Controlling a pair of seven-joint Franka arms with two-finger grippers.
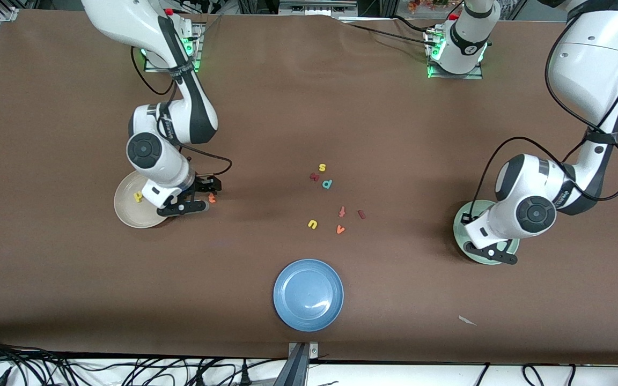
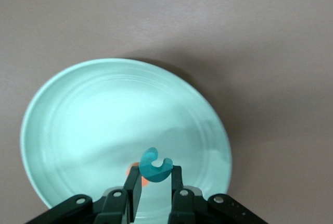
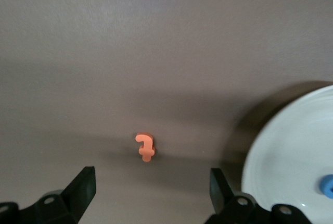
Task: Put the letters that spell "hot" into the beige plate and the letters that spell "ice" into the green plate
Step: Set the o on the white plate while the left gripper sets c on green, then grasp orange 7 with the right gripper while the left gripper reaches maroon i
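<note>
My left gripper [image 2: 155,175] is shut on the teal c [image 2: 155,164] and hangs over the green plate [image 2: 104,120]. An orange letter [image 2: 131,168] lies on that plate, mostly hidden by a finger. The right gripper [image 3: 152,179] stands open well above the table beside the beige plate [image 1: 126,210]; the orange t [image 3: 146,147] lies flat on the table ahead of its fingers, touched by nothing. On the beige plate are the yellow h [image 1: 138,197] and the blue o [image 3: 327,186]. The dark red i [image 1: 361,214] lies mid-table.
Loose letters lie mid-table: yellow s [image 1: 322,168], a dark red piece [image 1: 314,176], teal p [image 1: 327,184], red-orange f [image 1: 342,212], yellow u [image 1: 312,224], orange v [image 1: 340,229]. A blue plate [image 1: 308,294] sits nearer the front camera. A white scrap [image 1: 467,320] lies near the front edge.
</note>
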